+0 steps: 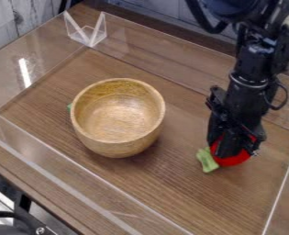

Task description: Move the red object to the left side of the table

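Brown wood-grain table (pixel 61 147), broadest element, extending from beneath the tool toward the bowl side and beyond; wooden bowl (pixel 117 117), next in size, upright and well apart from the tool on its bowl-facing flank, with nothing visible inside; black gripper (pixel 228 138), over the side of the table away from the bowl, its fingers around the toy, although whether they pinch it or merely surround it cannot be told; red strawberry (pixel 236 151), smallest, directly at the fingertips and partly hidden by them, its long axis running from the red body to the green leafy cap (pixel 208 160), which points out bowlward from the fingers
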`<state>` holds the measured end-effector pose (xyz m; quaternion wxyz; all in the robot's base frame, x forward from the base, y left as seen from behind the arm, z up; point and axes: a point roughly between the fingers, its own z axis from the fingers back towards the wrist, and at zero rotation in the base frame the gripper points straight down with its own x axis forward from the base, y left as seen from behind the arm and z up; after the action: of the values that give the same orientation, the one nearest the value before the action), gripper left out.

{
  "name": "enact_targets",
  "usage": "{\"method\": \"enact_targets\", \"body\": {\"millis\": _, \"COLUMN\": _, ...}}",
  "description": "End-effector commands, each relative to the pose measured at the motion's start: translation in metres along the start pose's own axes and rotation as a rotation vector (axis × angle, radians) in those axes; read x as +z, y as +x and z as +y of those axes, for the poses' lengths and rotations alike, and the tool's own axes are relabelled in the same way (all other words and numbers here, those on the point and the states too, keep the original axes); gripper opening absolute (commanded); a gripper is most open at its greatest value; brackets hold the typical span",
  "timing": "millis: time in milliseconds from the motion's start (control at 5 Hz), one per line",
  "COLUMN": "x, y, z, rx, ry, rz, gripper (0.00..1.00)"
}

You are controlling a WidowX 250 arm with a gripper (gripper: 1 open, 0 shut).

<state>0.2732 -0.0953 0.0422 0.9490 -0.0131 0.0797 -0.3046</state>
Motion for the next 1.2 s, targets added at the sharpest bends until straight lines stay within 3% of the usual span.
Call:
{"method": "enact_targets", "body": {"millis": 0, "x": 0.022, "y": 0.000, "z": -0.006, "rx": 0.023, "ry": 0.031, "rz": -0.075, "gripper": 0.00}}
{"method": "enact_targets", "body": {"millis": 200, "x": 0.026, "y": -0.001, "z": -0.011, "rx": 0.041, "ry": 0.047, "rz": -0.101, "gripper": 0.00}}
{"method": "enact_targets", "body": {"millis": 400, "x": 0.053, "y": -0.015, "z": -0.006, "rx": 0.090, "ry": 0.094, "rz": -0.139, "gripper": 0.00}}
{"method": "enact_targets", "body": {"millis": 800, "x": 0.065, "y": -0.035, "z": 0.009, "rx": 0.168, "ry": 0.096, "rz": -0.176, "gripper": 0.00}}
{"method": "enact_targets", "body": {"millis": 1000, "x": 0.061, "y": -0.032, "z": 0.002, "rx": 0.144, "ry": 0.092, "rz": -0.194, "gripper": 0.00}}
